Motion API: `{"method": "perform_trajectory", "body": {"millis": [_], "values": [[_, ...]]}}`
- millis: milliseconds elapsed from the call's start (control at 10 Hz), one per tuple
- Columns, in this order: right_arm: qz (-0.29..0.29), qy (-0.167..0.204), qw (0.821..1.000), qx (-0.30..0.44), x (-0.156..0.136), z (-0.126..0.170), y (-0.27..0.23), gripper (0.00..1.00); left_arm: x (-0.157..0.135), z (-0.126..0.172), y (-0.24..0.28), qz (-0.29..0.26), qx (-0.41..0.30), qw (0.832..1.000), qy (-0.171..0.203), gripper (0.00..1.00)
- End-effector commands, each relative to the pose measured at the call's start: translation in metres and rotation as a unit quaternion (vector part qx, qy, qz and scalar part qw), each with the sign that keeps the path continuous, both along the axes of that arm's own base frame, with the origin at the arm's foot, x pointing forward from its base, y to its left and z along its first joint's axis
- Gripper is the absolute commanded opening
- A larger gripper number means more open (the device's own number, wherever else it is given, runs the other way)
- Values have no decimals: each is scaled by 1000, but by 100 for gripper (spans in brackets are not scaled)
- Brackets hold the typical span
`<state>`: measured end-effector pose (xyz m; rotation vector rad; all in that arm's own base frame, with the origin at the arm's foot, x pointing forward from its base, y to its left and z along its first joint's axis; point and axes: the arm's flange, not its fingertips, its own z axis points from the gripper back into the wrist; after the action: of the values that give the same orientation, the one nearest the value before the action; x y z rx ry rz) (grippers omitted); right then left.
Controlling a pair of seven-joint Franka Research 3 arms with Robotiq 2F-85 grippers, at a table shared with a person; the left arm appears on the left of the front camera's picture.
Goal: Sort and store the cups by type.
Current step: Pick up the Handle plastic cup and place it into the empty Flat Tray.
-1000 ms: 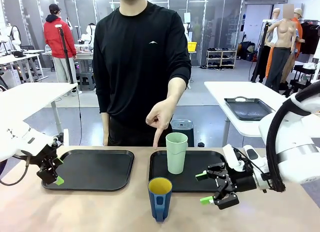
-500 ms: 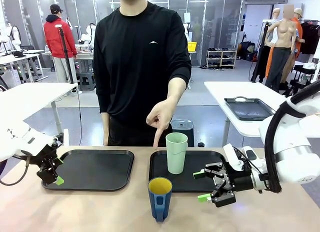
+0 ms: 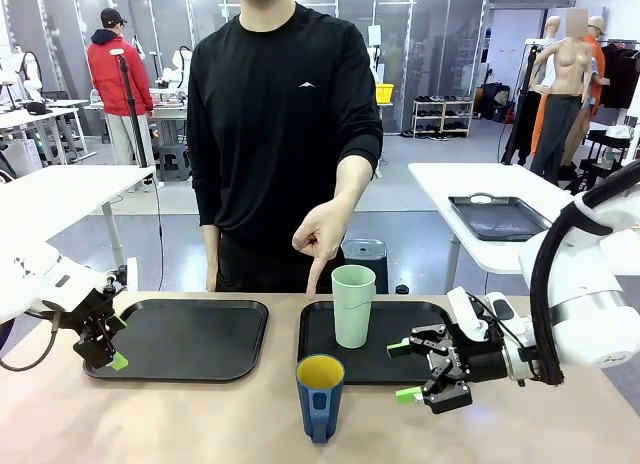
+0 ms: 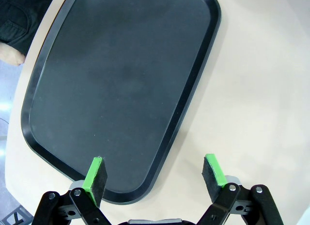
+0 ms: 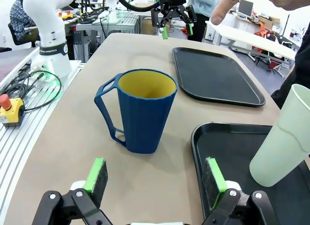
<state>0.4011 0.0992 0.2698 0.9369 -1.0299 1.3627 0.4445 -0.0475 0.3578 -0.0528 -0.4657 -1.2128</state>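
- Two cups to sort: blue cup [image 3: 320, 397] standing upright on the bare table [image 3: 200, 424], just near of the right tray [image 3: 420, 319]; green tumbler [image 3: 352, 305] upright on that tray, toward its left side.
- Left tray [image 3: 180, 339] bare, well apart from both cups.
- Person's hand [image 3: 320, 234] pointing down, just left of the tumbler's rim.
- Right gripper [image 3: 418, 370] jaws wide apart and holding nothing, just right of the blue cup at mid-height.
- Left gripper [image 3: 108, 344] also spread and holding nothing, hanging over the left tray's near-left corner.
- Likely step: reaching for the blue cup with the right gripper.
- Best done by coming in level from the right, pads [image 5: 98, 174] straddling the cup's body, clear of the handle [image 5: 109, 106] on the side away from the tumbler.
- Worth closing below the rim, where the wall is narrower and stiffer, and keeping clear of the tumbler to avoid tipping it.
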Motion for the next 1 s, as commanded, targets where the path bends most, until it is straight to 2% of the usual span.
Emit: {"method": "perform_trajectory", "body": {"millis": [0,400,900], "values": [[13,4,1000,16,14,-14,20,100,0,-1,0,5,9,1000,-5,100],[27,23,999,24,27,-39,60,100,0,-1,0,5,9,1000,-5,100],[73,31,995,59,29,-48,82,100,0,-1,0,5,9,1000,-5,100]]}}
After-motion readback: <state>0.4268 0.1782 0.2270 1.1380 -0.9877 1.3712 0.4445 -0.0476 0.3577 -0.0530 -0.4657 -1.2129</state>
